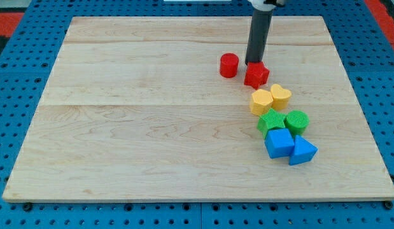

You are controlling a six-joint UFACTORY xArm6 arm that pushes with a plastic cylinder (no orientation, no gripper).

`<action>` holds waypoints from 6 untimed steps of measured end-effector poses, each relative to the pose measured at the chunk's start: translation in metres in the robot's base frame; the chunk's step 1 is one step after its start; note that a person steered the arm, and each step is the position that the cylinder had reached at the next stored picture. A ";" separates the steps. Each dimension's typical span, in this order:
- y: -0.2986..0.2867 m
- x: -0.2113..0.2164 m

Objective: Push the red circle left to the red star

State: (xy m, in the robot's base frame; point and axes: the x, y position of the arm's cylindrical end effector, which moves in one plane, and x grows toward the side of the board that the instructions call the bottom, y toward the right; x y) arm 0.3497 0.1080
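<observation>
Now my tip [254, 63] stands at the top edge of the red star block [256, 75], touching it; no jaws exist. Just left, apart, sits the red circle block [229, 65] on the wooden board [152, 127].

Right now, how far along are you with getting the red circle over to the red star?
Looks nearly done: the red circle sits just to the view's left of the red star, with a thin gap between them. In hand: my tip stands at the star's top edge, to the circle's right. Left: closing that gap, if touching is required. The yellow, green and blue blocks lie clustered below, not involved.
</observation>
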 end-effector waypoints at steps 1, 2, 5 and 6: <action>0.003 -0.012; 0.001 -0.049; -0.067 -0.035; -0.034 -0.009</action>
